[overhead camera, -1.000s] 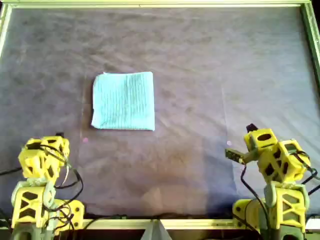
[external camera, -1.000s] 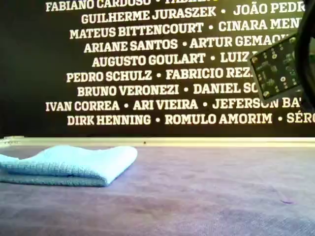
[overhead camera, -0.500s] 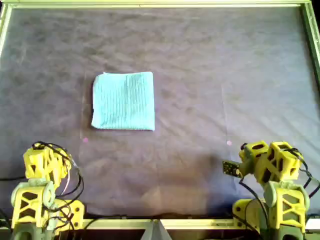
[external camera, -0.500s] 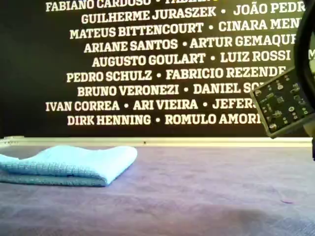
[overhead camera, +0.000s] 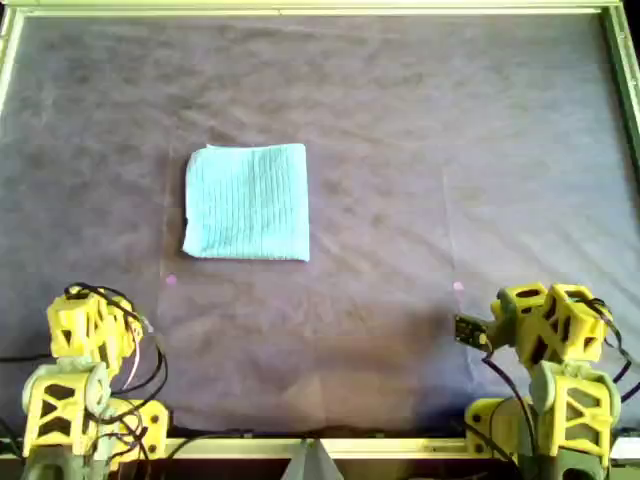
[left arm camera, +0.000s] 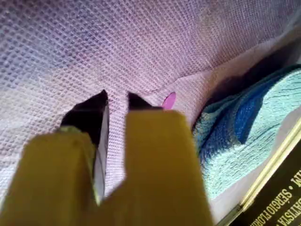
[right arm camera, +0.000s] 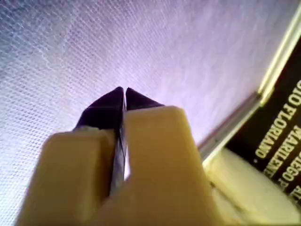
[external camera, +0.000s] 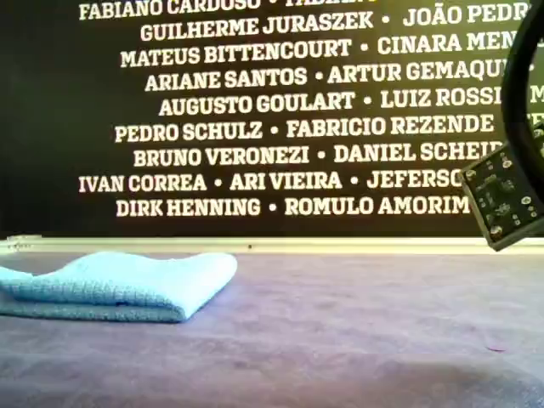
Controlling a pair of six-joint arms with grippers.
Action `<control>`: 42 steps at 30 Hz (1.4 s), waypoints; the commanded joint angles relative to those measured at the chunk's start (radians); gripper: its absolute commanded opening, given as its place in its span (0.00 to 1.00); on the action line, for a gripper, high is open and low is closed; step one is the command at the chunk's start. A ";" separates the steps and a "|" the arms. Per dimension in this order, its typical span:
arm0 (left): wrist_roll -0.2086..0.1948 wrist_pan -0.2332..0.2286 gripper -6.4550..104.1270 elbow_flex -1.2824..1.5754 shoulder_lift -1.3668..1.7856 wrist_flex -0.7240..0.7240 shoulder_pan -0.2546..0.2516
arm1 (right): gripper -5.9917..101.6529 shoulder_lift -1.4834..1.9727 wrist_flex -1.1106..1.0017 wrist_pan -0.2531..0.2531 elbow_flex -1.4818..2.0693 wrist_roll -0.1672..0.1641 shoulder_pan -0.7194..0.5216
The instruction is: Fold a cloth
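Observation:
The light-blue cloth (overhead camera: 246, 202) lies folded into a neat square on the dark purple-grey table cover (overhead camera: 420, 150), left of centre in the overhead view. In the exterior view the cloth (external camera: 119, 285) shows as a low stack of layers at the exterior view's left. Neither gripper touches it. My left gripper (left arm camera: 116, 96) hovers over bare cover with only a thin slit between its tips and nothing in them; the cloth (left arm camera: 235, 136) lies beyond. The right gripper (right arm camera: 124, 92) is shut and empty. Both arms (overhead camera: 88, 330) (overhead camera: 545, 325) sit folded at the overhead view's bottom edge.
A pale rail (overhead camera: 320, 8) frames the table. Small pink marks (overhead camera: 170, 281) (overhead camera: 457, 286) dot the cover. A green circuit board (external camera: 506, 195) on an arm hangs at the exterior view's right, before a black wall of white names (external camera: 255, 102).
Both arms drew back toward the overhead view's bottom edge; the right one kept retreating and its circuit board dropped lower in the exterior view. The cloth has not moved.

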 commanded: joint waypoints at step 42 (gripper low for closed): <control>-0.006 0.015 0.05 -0.014 0.000 0.003 0.005 | 0.07 0.048 -0.003 0.003 0.014 -0.005 -0.005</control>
